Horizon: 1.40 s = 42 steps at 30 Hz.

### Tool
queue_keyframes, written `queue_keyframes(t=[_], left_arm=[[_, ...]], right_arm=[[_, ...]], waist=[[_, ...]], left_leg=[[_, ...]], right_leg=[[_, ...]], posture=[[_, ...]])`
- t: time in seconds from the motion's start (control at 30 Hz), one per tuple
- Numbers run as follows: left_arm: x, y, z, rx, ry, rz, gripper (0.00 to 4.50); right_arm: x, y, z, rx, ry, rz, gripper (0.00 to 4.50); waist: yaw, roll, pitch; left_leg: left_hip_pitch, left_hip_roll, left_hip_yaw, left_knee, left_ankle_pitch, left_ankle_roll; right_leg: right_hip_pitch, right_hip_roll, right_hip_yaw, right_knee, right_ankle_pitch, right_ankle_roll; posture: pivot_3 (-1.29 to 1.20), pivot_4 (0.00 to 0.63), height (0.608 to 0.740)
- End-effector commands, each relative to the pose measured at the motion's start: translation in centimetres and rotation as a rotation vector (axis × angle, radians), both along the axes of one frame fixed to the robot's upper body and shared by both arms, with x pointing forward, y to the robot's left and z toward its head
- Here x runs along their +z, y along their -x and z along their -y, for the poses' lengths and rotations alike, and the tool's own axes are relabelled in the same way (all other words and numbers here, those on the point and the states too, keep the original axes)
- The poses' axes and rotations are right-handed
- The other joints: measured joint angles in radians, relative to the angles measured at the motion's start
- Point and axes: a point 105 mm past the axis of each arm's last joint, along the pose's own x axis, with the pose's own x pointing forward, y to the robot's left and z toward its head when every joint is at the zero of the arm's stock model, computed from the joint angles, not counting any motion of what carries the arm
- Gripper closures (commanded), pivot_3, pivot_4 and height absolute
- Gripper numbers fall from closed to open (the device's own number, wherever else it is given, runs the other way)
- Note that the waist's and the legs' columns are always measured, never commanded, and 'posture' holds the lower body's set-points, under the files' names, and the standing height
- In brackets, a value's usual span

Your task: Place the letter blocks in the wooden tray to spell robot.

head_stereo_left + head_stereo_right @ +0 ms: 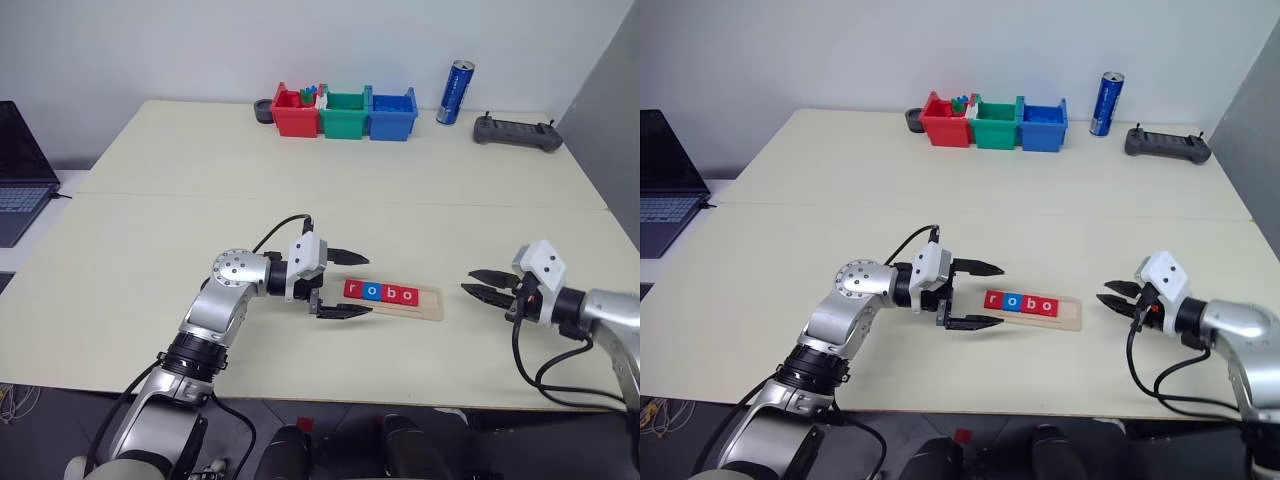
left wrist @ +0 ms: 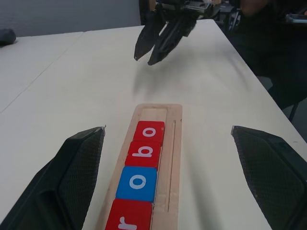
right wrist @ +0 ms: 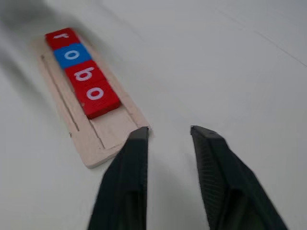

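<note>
On pale wooden tray (image 1: 428, 303): four flat square letter blocks (image 1: 380, 292); both tools parted, empty.

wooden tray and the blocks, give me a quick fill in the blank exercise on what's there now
1. The wooden tray holds ____ letter blocks.
2. The tiles in it read ____.
3. The one blue tile carries the letter ____.
4. The free slot is at the end nearer the ____ hand, whose fingers stand apart with nothing between them.

Missing words: four; robo; o; right
</note>
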Motion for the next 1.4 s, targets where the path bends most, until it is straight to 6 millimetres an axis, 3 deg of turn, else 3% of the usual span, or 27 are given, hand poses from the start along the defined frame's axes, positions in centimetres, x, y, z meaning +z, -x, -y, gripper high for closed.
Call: queue_keyframes(t=[0.03, 0.2, 0.33, 0.77, 0.9, 1.13, 1.3, 1.4], left_arm=[[1.2, 0.1, 0.2, -0.003, 0.048, 0.023, 0.00], [1.6, 0.6, 0.7, -0.020, 0.079, 0.005, 0.00], [2.2, 0.9, 1.4, -0.034, 0.132, -0.012, 0.00], [2.2, 1.9, 3.4, -0.077, 0.165, -0.026, 0.00], [2.0, 1.9, 3.7, -0.081, 0.164, -0.023, 0.00], [1.9, 2.0, 3.8, -0.097, 0.158, -0.031, 0.00], [2.0, 2.0, 3.9, -0.101, 0.153, -0.028, 0.00], [2.0, 2.0, 3.8, -0.101, 0.149, -0.026, 0.00]], right_arm=[[0.9, 0.4, 3.4, -0.308, -0.007, 0.106, 1.80], [-0.3, 2.2, 6.9, -0.606, 0.024, 0.135, 0.04], [-0.7, 2.9, 9.1, -0.772, 0.035, 0.167, 0.01], [-0.9, 5.0, 14.8, -1.078, 0.068, 0.194, 0.01], [-1.7, 5.4, 15.0, -1.098, 0.025, 0.148, 0.01], [-3.4, 4.3, 13.7, -1.038, -0.155, 0.036, 0.01], [-3.6, 4.3, 15.7, -1.149, -0.234, 0.040, 0.01], [-3.9, 4.4, 15.9, -1.154, -0.235, 0.025, 0.01]], waist=[[0.001, 0.000, 0.000], [0.005, 0.000, 0.000], [0.002, 0.001, -0.001], [0.002, 0.003, -0.001], [0.001, 0.003, -0.002], [-0.001, 0.004, -0.002], [-0.002, 0.005, -0.003], [-0.002, 0.005, -0.003]], left_leg=[[0.000, 0.000, 0.000, 0.000, 0.000, 0.000], [0.000, 0.000, 0.001, 0.000, 0.000, 0.000], [0.001, 0.000, 0.002, 0.000, 0.000, 0.000], [0.001, 0.000, 0.002, 0.000, 0.000, 0.000], [0.001, 0.000, 0.003, -0.001, 0.000, 0.000], [0.002, 0.000, 0.003, -0.001, 0.000, 0.000], [0.002, 0.000, 0.003, -0.001, 0.000, 0.000], [0.001, 0.000, 0.003, -0.001, 0.000, 0.000]], right_leg=[[0.000, 0.000, 0.000, 0.000, 0.000, 0.000], [0.000, 0.000, 0.001, 0.000, 0.000, 0.000], [0.000, 0.001, 0.001, 0.000, 0.000, 0.000], [0.000, 0.001, 0.002, 0.000, 0.000, 0.000], [0.000, 0.001, 0.003, 0.000, 0.000, 0.000], [0.001, 0.001, 0.003, 0.000, 0.000, 0.000], [0.001, 0.001, 0.003, 0.000, 0.000, 0.000], [0.001, 0.001, 0.003, 0.000, 0.000, 0.000]], posture=[[0.00, 0.150, 0.740], [0.00, 0.150, 0.740], [0.00, 0.150, 0.740], [0.00, 0.150, 0.740], [0.00, 0.150, 0.740], [0.00, 0.150, 0.740], [0.00, 0.150, 0.740], [0.00, 0.150, 0.740]])
